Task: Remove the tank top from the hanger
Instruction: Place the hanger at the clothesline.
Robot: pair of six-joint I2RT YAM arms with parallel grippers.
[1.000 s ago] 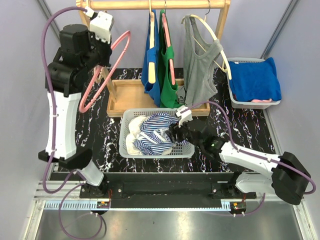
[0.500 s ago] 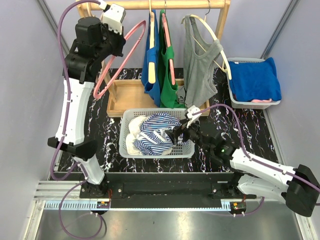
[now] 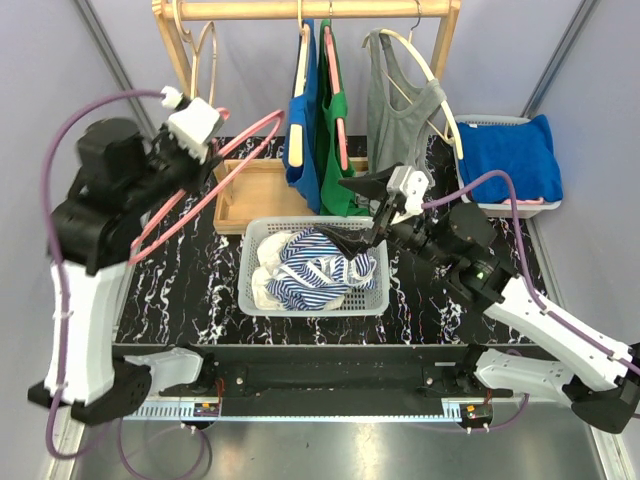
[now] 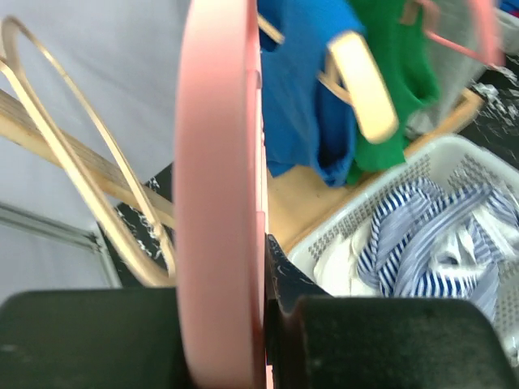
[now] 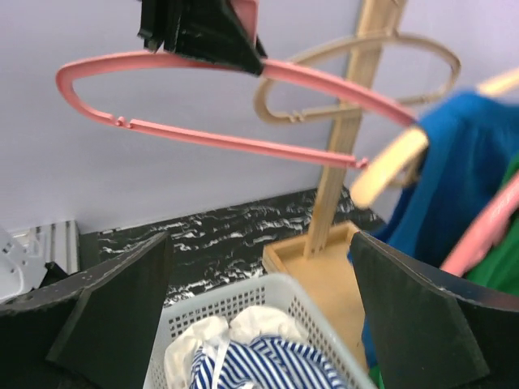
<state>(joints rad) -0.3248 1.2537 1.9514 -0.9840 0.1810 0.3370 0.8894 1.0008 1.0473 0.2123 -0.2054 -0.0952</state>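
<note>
Left gripper clamps the bare hanger; right gripper gapes wide above the centre basket. We should swing the hanger clear of the rack.

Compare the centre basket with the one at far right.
The centre basket holds striped and white clothes; the right basket holds blue cloth. The centre basket sits in front of the rack; the right basket sits beside it. Both are pale plastic baskets.
</note>
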